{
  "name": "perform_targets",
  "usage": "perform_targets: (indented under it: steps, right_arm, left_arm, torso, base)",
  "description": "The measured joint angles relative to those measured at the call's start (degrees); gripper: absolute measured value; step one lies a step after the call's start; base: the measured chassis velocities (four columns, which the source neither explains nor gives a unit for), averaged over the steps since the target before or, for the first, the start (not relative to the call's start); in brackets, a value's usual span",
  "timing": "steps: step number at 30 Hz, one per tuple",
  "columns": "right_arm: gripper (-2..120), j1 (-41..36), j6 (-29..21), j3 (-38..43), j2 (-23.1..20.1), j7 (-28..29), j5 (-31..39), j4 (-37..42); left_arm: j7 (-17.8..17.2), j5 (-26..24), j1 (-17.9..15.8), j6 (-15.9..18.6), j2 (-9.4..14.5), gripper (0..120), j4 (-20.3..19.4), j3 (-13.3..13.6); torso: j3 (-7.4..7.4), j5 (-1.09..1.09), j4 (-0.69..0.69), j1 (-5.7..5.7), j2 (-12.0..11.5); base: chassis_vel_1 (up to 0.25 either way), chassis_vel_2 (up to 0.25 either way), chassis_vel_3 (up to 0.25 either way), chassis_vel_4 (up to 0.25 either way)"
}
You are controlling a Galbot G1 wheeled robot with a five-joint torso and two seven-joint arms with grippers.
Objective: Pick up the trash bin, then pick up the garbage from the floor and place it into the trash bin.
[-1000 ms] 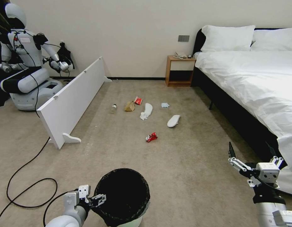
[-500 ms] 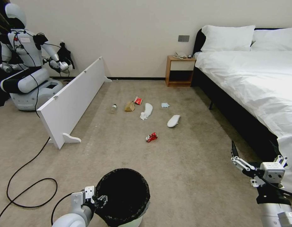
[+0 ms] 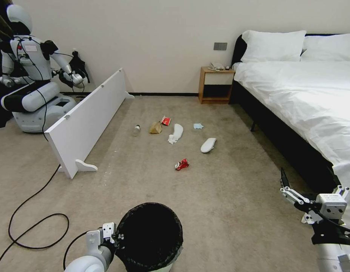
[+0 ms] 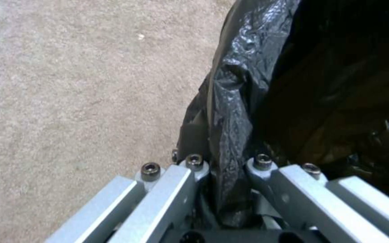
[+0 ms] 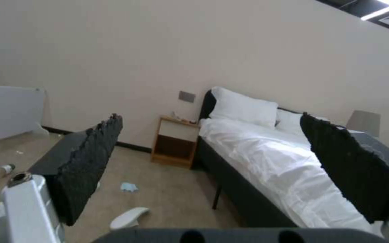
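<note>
The trash bin, round with a crinkly black bag over its rim, stands on the carpet at the near edge of the head view. My left gripper is shut on its near-left rim; the left wrist view shows both fingers pinching the black bag fold. The garbage lies mid-floor: a clear bottle, brown paper bag, red packet, two white slippers, a tissue, a blue mask and a crushed red can. My right gripper hangs open near the bed, empty.
A white board panel stands on edge at the left, with another robot behind it. A black cable loops over the carpet at the near left. The bed fills the right side, and a wooden nightstand stands by the wall.
My left gripper has slid onto the bin's rim and shut on it. The right gripper has risen and drifted slightly right. The garbage has not moved.
</note>
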Motion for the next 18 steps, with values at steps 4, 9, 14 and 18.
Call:
perform_targets:
  steps: [4,9,14,18]
  right_arm:
    - [100,-0.3,0.0,-0.2,0.1,-0.1,0.5,0.2]
    - [100,-0.5,-0.2,-0.9,0.3,-0.3,1.0,0.4]
    - [100,-0.8,-0.7,-2.1,0.4,-0.3,2.1,0.4]
    - [100,-1.5,-0.1,-3.4,0.3,-0.4,3.6,-0.7]
  left_arm:
    - [0.1,-0.2,1.5,0.4,0.1,3,-2.2,-1.0]
    - [-0.2,-0.8,3.8,0.4,0.2,3,-6.4,-3.9]
    - [-0.6,-2.9,6.8,0.4,0.1,3,-13.2,-9.4]
    - [-2.3,-6.1,8.6,0.6,0.0,3,-18.2,-16.0]
  torso:
    - [0.01,-0.05,-0.02,0.0,0.0]
    - [0.01,-0.01,0.02,0.0,0.0]
    - [0.0,0.0,0.0,0.0,0.0]
    - [0.0,0.0,0.01,0.0,0.0]
  base:
    - [0.0,0.0,0.0,0.0]
    - [0.0,0.0,0.0,0.0]
    - [0.0,0.0,0.0,0.0]
    - [0.0,0.0,0.0,0.0]
